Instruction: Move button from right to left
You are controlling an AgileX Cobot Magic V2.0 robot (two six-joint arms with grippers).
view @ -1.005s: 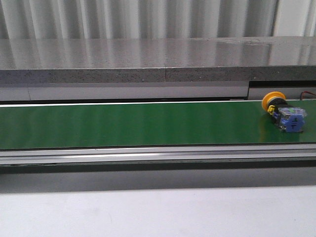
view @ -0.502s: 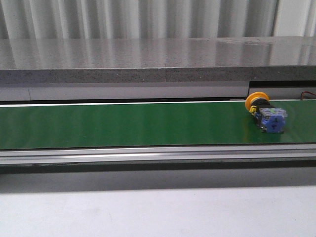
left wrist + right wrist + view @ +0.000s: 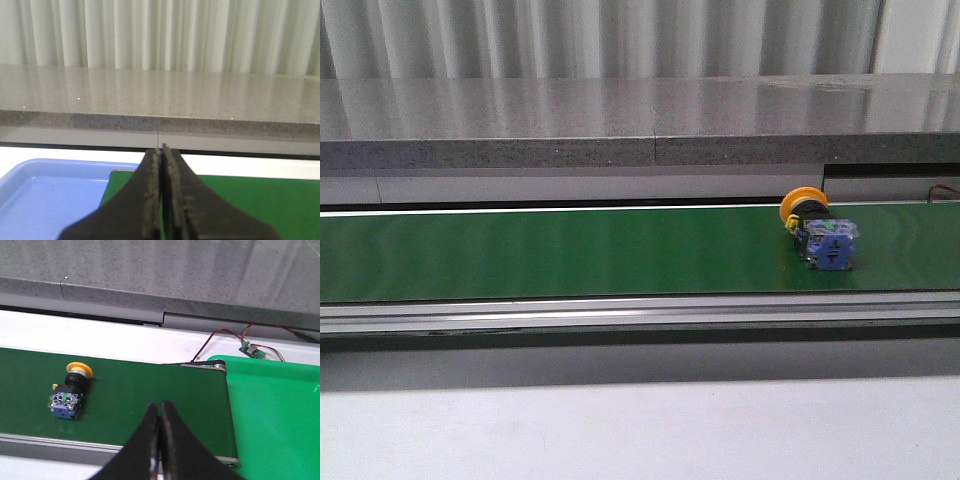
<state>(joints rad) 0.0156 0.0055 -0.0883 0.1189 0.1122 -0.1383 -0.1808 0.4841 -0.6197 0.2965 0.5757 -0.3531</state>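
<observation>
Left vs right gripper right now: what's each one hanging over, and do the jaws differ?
Left gripper hangs over the belt end beside a blue tray; right gripper hangs over the other end, by a green tray.
The button lies on its side on the green belt in the right wrist view; the left wrist view shows no button.
Shared: both black, jaws closed, holding nothing.

Even, bright light; soft glare on the stone ledge [image 3: 620, 120]; images slightly soft.
</observation>
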